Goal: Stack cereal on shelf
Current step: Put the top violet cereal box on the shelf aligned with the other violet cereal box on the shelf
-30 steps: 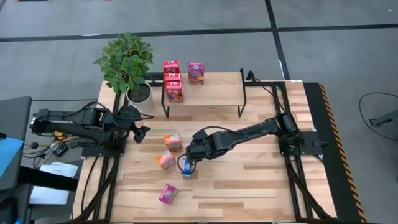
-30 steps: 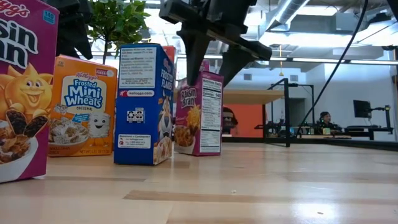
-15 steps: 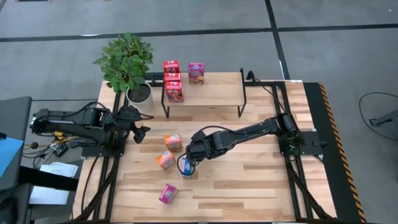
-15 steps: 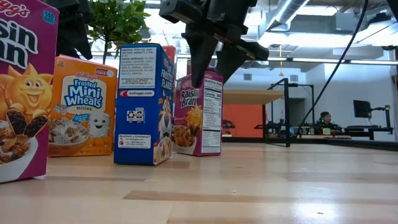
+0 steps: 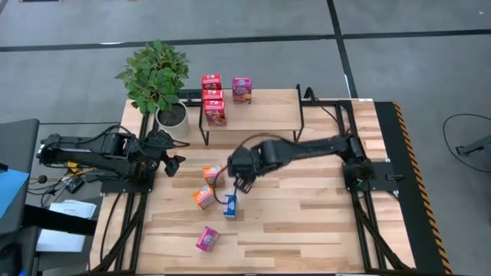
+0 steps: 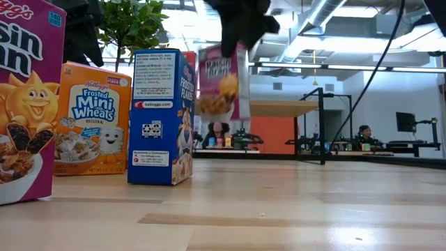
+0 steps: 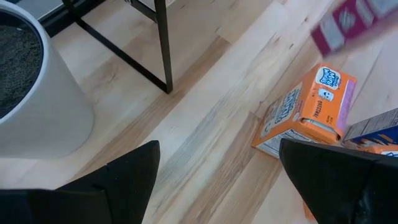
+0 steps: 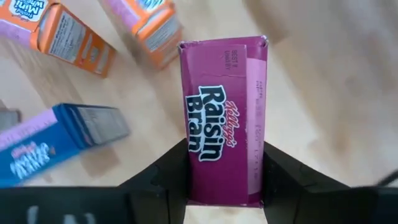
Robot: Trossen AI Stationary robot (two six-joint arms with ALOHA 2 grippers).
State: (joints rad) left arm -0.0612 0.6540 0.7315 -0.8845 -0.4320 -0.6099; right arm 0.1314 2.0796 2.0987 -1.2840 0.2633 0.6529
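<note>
The right gripper (image 8: 224, 186) has its fingers (image 8: 168, 180) closed on a magenta Raisin Bran box (image 8: 222, 118), one finger against each broad face. In the low view that box (image 6: 223, 82) hangs clear of the table (image 6: 293, 202), upright, under the dark gripper, above and just behind the blue Frosted Flakes box (image 6: 162, 117). From above, the right gripper (image 5: 242, 173) sits over the middle of the table, in front of the shelf (image 5: 265, 113).

The Frosted Flakes box (image 5: 230, 205) stands on the table near the gripper. An orange Frosted Mini-Wheats box (image 6: 90, 118) stands to one side of it in the low view, and a second orange box (image 5: 213, 175) lies a little nearer the shelf. A second magenta Raisin Bran box (image 5: 207, 238) lies toward the front edge of the table, well apart from the rest.

On the shelf, three red boxes (image 5: 212, 98) stand in a row at its left end, with one magenta box (image 5: 242, 90) beside them at the back.

The left gripper (image 5: 173, 162) waits at the table's left side beside the potted plant (image 5: 157, 77), its fingers (image 7: 124, 180) spread wide with nothing between them.
</note>
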